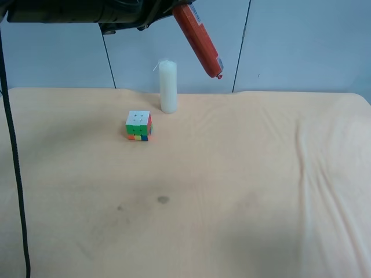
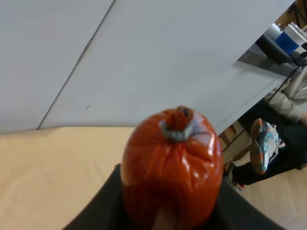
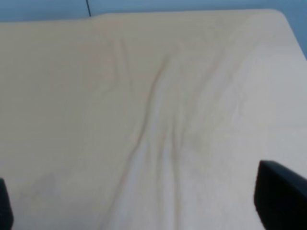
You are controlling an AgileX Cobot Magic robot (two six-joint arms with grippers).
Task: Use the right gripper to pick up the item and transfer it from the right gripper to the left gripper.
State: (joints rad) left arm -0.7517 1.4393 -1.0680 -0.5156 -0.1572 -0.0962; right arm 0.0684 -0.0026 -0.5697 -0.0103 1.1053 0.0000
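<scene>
The pale beige desk (image 1: 261, 191), its cloth rumpled into soft folds toward the right, fills most of what we see. Above its far left edge the all-black left arm (image 1: 64, 11) reaches in level, a thin black cable (image 1: 14, 162) hanging from it down the left side. Its left gripper (image 1: 168, 14) has its jaws pinching the upper end of the item (image 1: 199, 41), which hangs in the air well above the desk, slanting down to the right, its crimped lower end (image 1: 219, 75) high over the far edge. In the left wrist view we see that end head-on, dark jaws on either side of the red body. The right gripper (image 3: 144, 206) hovers over bare cloth, its fingertips (image 3: 280, 199) spread wide with nothing between them. A white candle (image 1: 168, 87) stands upright near the far edge, left of the item's low end. The multicoloured cube (image 1: 139, 125) sits just nearer and to the left of the candle, apart from it. A small dark stain (image 1: 163, 200) marks the cloth nearer us.
</scene>
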